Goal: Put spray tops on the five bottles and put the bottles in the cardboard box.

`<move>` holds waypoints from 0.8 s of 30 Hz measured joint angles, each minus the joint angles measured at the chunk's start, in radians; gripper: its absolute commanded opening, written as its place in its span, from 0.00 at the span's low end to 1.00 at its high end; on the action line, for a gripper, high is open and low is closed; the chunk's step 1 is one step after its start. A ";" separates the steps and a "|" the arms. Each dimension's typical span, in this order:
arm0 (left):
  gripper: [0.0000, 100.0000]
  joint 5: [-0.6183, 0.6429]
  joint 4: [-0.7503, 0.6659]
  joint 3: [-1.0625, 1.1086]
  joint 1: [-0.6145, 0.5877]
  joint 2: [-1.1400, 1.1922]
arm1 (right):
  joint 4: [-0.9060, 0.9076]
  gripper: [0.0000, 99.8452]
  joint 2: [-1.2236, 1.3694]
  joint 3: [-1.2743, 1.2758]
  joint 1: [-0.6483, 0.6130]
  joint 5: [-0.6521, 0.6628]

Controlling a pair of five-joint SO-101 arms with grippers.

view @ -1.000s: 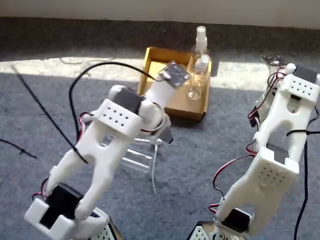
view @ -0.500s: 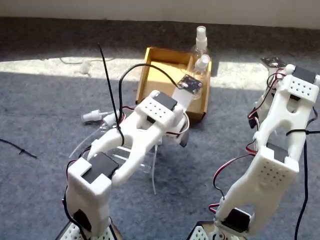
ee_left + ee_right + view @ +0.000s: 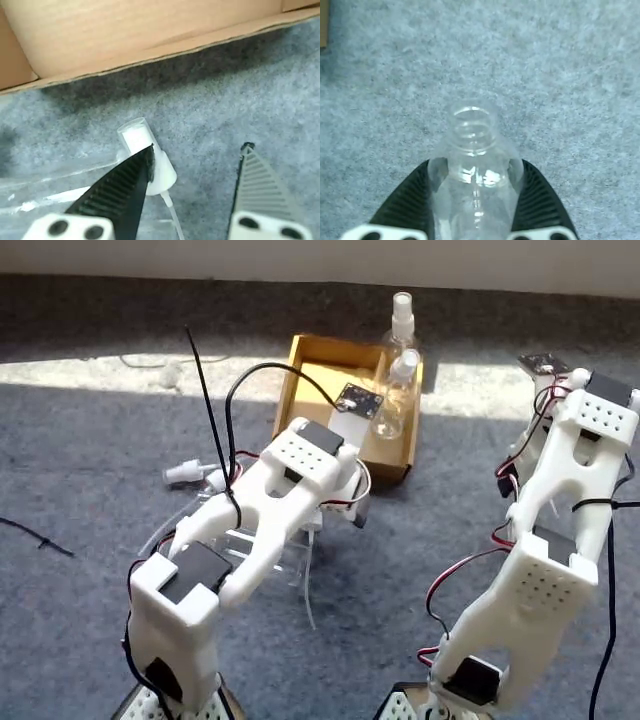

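Grey carpet. Left gripper (image 3: pixel 198 147) spread open, one finger over a spray top (image 3: pixel 161 172) near the cardboard box (image 3: pixel 310 375), upper centre; arm has come down since. Right gripper (image 3: pixel 475 164) clamps an uncapped bottle (image 3: pixel 472 145).

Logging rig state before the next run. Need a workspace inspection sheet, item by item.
Surface: grey carpet, sunlit strip at the far side.
Job's things: cardboard box open; one topped bottle upright inside, another topped bottle at its far edge; uncapped bottle; loose spray top lying on the carpet; second spray top on the carpet.
Clutter: black strand on the carpet.
Grippers: left gripper open, one finger at the loose spray top; right gripper shut on the uncapped bottle.
Cables: black cable arching over the left arm.
Surroundings: pale wall.
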 measured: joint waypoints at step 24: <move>0.25 0.000 0.114 0.074 -0.135 -0.140 | 0.000 0.00 0.000 0.000 -0.011 0.002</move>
